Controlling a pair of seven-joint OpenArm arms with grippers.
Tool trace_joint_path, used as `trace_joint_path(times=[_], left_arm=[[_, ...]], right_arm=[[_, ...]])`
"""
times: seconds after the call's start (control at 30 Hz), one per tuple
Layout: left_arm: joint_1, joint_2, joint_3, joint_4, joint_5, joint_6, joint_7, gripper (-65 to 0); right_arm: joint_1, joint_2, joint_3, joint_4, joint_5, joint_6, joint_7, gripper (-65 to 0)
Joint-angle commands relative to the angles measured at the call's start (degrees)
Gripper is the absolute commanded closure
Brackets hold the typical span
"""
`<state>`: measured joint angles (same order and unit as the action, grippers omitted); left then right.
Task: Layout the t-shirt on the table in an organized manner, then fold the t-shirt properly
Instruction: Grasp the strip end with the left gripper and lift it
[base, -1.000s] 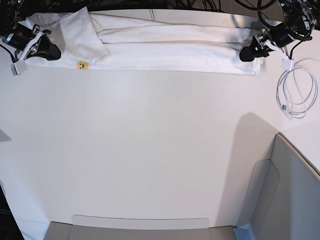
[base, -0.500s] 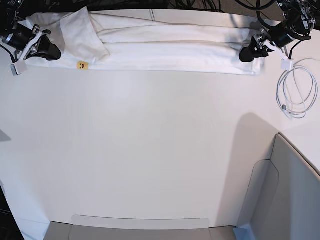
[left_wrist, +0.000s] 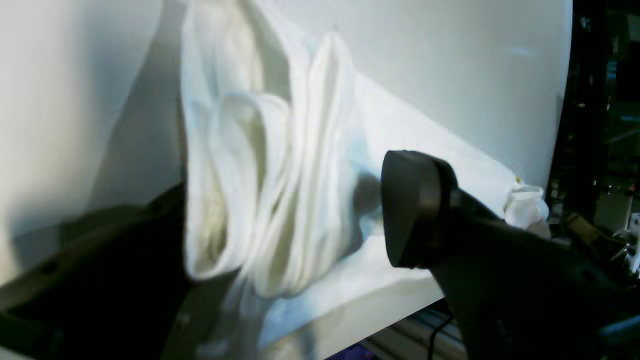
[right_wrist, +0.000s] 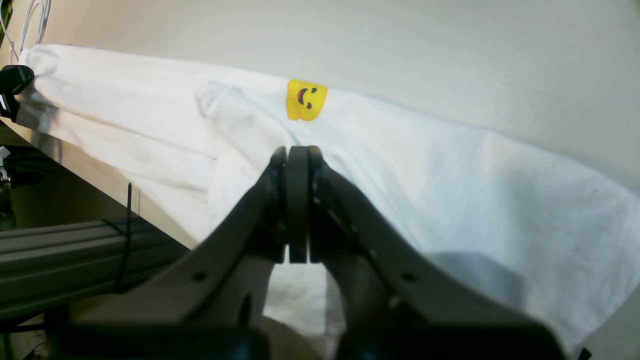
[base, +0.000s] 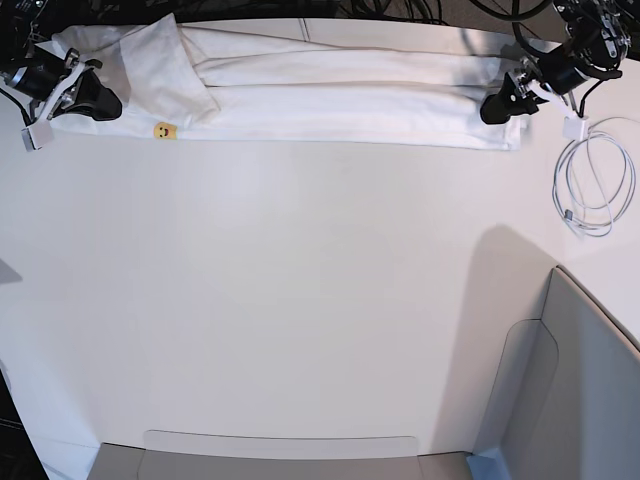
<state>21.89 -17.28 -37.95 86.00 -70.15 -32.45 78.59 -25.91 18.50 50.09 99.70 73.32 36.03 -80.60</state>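
t-shirt (base: 340, 95): soft white cotton, folded in a long band | left gripper (base: 497, 106): spread wide, empty | right gripper (right_wrist: 298, 165): clenched, empty

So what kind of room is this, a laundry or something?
More likely a robotics lab or test bench: a plain white table, two camera-carrying arms at a folded t-shirt, a coiled cable and dangling wires.

**No readable text, one printed sign**

No words, brands or numbers can be read. The only sign is a small yellow smiley face (right_wrist: 306, 100) (tilted, mouth open) printed on the white t-shirt (right_wrist: 450, 170), near its edge.
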Motion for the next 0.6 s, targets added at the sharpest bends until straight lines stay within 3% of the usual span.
trace_joint_path(times=[0.0,0.57], left_arm=[[0.6,-0.7,-0.4,0.1,3.5,0.6,1.4,-40.6],[-1.2,-0.8,-0.3,-1.6,3.8,0.4,1.4,-12.2]], right_arm=[[-0.2,0.9,0.6,0.7,1.2,0.1,0.6,0.0],[0.1,0.9,0.6,0.7,1.2,0.1,0.6,0.0]])
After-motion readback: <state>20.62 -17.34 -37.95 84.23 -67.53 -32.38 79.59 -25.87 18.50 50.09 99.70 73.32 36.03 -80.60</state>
